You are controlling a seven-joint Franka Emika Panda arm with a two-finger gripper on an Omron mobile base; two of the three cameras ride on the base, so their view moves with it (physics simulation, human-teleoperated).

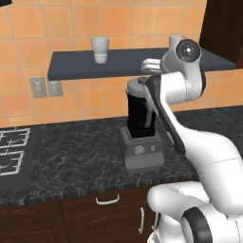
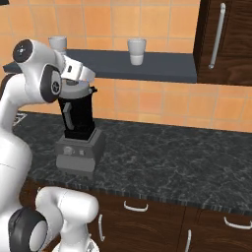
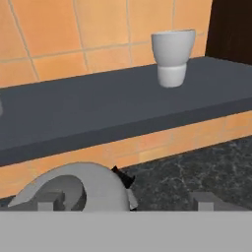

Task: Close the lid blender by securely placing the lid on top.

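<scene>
The blender (image 1: 140, 124) stands on the dark counter: a black jar on a boxy grey base with a round dial (image 1: 138, 151). The light-grey lid (image 1: 135, 86) lies on the jar's mouth; from the right it shows as a lid (image 2: 75, 89) just under the white hand. In the hand view the lid (image 3: 78, 187) bulges at the lower left, with the jar's black spout beside it. My gripper (image 3: 127, 201) hovers right above it, open, its fingertips (image 3: 49, 200) wide apart. The gripper (image 2: 75, 78) holds nothing.
A dark wall shelf (image 1: 76, 66) runs behind the blender, carrying a white cup (image 1: 100, 50) and a second cup (image 2: 57, 44). A stove (image 1: 12, 152) sits at the counter's left. Wall outlets (image 1: 38, 87) hang under the shelf. A tall dark cabinet (image 2: 226, 39) rises at the right.
</scene>
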